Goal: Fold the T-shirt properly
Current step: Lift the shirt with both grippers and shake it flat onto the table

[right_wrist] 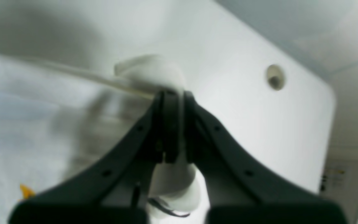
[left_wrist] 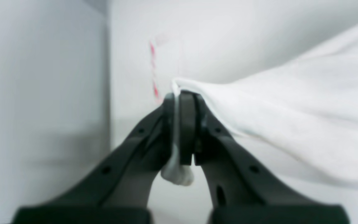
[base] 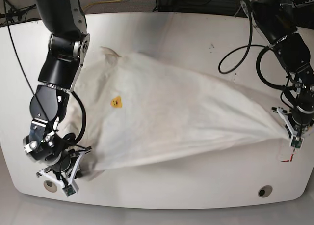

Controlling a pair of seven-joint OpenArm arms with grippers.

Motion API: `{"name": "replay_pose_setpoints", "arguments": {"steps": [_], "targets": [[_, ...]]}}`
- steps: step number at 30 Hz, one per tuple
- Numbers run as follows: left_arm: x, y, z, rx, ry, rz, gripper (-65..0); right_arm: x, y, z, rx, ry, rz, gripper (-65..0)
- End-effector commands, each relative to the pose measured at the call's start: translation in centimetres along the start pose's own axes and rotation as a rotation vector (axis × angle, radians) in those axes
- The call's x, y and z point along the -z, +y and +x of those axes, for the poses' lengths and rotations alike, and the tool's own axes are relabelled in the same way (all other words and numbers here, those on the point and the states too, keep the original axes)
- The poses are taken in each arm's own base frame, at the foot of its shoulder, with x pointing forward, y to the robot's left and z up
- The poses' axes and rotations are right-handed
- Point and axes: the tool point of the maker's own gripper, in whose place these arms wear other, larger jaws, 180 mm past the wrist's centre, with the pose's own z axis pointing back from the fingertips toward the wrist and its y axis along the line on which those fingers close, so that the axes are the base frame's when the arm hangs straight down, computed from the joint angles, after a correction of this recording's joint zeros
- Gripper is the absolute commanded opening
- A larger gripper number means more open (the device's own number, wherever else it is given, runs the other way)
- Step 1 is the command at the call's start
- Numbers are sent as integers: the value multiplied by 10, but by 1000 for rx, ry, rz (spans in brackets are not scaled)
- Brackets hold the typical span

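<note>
- One white table (base: 196, 33) is seen from above, its rounded top filling the base view.
- Across it the T-shirt (base: 186, 122) is stretched from 8 o'clock to 3 o'clock, a small yellow patch (base: 116, 102) showing at about 9 o'clock.
- At 3 o'clock the left gripper (left_wrist: 179, 99) is clamped tight on a thin fold of white cloth.
- At 8 o'clock the right gripper (right_wrist: 172, 96) is pinched closed on a bunched wad of the same shirt.
</note>
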Motion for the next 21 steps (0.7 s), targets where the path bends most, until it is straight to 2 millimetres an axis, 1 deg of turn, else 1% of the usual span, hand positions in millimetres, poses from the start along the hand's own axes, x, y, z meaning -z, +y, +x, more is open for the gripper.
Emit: {"name": "replay_pose_setpoints", "arguments": {"steps": [1, 4, 5, 6, 7, 10, 12, 14, 15, 18, 19, 20, 21], "targets": [[-7, 36, 40, 7, -55, 106, -650, -22, -34, 49, -16, -111, -85, -650], [-19, 65, 77, -17, -109, 185, -650, -44, -67, 84, -28, -156, -156, -650], [-23, 73, 87, -23, -127, 205, -650, -51, -74, 96, -39, -169, -173, -650], [-28, 81, 98, -28, -148, 224, -650, -59, -81, 111, -61, -190, -193, -650], [-32, 88, 111, -32, -172, 239, -650, -66, -82, 130, -92, -214, -205, -650], [-43, 107, 139, -53, -238, 281, -650, -86, -91, 162, -154, -258, -248, -650], [-53, 122, 158, -67, -285, 312, -650, -103, -99, 184, -181, -289, -282, -650], [-60, 131, 166, -70, -305, 334, -650, -115, -109, 191, -182, -281, -313, -650], [-61, 133, 168, -71, -310, 336, -650, -122, -112, 194, -183, -278, -332, -650], [-60, 130, 169, -63, -312, 327, -650, -135, -114, 195, -190, -276, -367, -650], [-59, 130, 167, -59, -308, 325, -650, -136, -113, 193, -192, -273, -372, -650], [-57, 127, 164, -53, -299, 318, -650, -132, -110, 185, -195, -258, -368, -650], [-52, 118, 159, -35, -283, 302, -650, -130, -106, 172, -188, -245, -371, -650]]}}
